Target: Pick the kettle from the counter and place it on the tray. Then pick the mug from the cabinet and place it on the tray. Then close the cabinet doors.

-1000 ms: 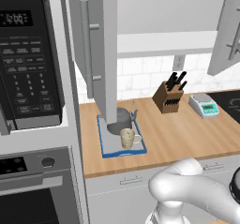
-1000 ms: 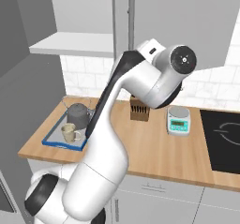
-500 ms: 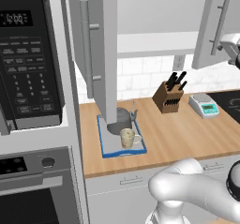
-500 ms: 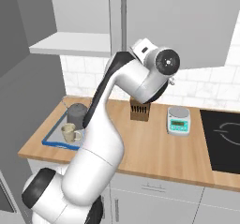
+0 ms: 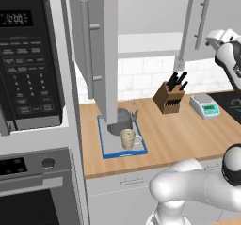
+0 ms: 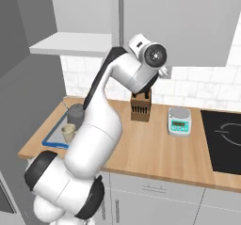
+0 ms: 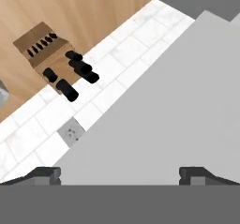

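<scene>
Cabinet door (image 7: 187, 106) lies just ahead of the seemingly wide-spread gripper (image 7: 121, 174).

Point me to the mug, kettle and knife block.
mug (image 5: 128, 138), left base view, front of its body.
kettle (image 5: 123, 120), left base view, right side of its body.
knife block (image 6: 140, 110), right base view, its front face.

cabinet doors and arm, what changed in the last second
The arm swung the gripper up against the right cabinet door and pushed it: that door, angled wide open a second ago, is now most of the way shut. The jaws stand open, holding nothing. The left door stayed wide open. The kettle and mug stayed on the tray; knife block and scale unmoved.
</scene>
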